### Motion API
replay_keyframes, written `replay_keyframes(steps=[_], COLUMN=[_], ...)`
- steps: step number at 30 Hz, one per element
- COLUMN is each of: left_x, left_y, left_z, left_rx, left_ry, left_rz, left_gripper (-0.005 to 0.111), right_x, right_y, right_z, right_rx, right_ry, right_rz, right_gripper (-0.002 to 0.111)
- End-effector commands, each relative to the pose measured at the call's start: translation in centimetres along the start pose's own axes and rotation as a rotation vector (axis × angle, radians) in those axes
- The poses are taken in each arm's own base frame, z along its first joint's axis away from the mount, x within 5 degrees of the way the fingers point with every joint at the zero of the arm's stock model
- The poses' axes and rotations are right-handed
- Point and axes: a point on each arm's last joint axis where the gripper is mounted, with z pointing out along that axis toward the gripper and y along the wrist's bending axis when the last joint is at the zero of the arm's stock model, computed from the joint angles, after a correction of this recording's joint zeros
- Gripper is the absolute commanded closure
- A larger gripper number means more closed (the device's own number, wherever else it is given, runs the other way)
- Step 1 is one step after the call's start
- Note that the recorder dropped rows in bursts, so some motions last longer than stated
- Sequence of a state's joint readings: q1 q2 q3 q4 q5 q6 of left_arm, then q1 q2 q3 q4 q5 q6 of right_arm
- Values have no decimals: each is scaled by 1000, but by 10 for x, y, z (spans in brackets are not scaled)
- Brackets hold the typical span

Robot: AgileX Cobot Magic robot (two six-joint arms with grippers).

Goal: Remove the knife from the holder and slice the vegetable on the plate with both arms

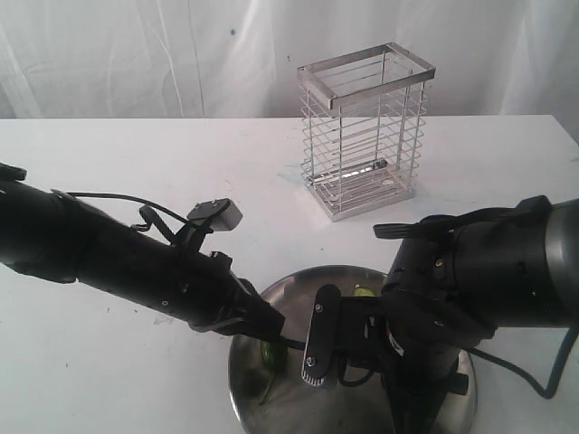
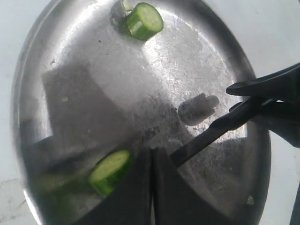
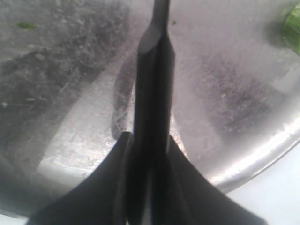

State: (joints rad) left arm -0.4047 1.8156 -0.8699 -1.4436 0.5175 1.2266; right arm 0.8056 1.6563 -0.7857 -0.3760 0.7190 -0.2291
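Knife over the plate, both arms in, next cut lining up.

The right end effector is clamped on the knife handle, blade running straight out toward the left end effector, whose fingers are pressed together, apparently on the blade's tip. The vegetable lies just beside it on the plate, a cut piece well apart across it.

A white counter carried everything, its surface faintly smudged in places. Behind it hung a creased white cloth backdrop across the whole rear.
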Motion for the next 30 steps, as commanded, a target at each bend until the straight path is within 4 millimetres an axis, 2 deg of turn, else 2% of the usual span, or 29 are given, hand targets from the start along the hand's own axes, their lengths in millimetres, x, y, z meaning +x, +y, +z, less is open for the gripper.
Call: replay_keyframes(steps=[1,13,19,23,30], left_x=[0,-1,24,35,24], left_y=[-2,-4,20,31,21], left_z=[0,2,23,37,28], left_rx=[34,56,-79,-67,-44], left_ry=[0,-14,70,93,49], left_rz=[-3,8,-15,-52,2], left_gripper=[107,107,107,107,107], right_x=[-1,-2,-2,-1,-1], right_y=[-1,-1,-1,-1,0], right_z=[-1,-1,-1,-1,-1], right_rx=[3,3,3,2,0], right_ry=[-8,-10,-8,-6,1], right_rz=[-8,-8,-9,-9,-9], right_gripper=[108,108,108,108,108])
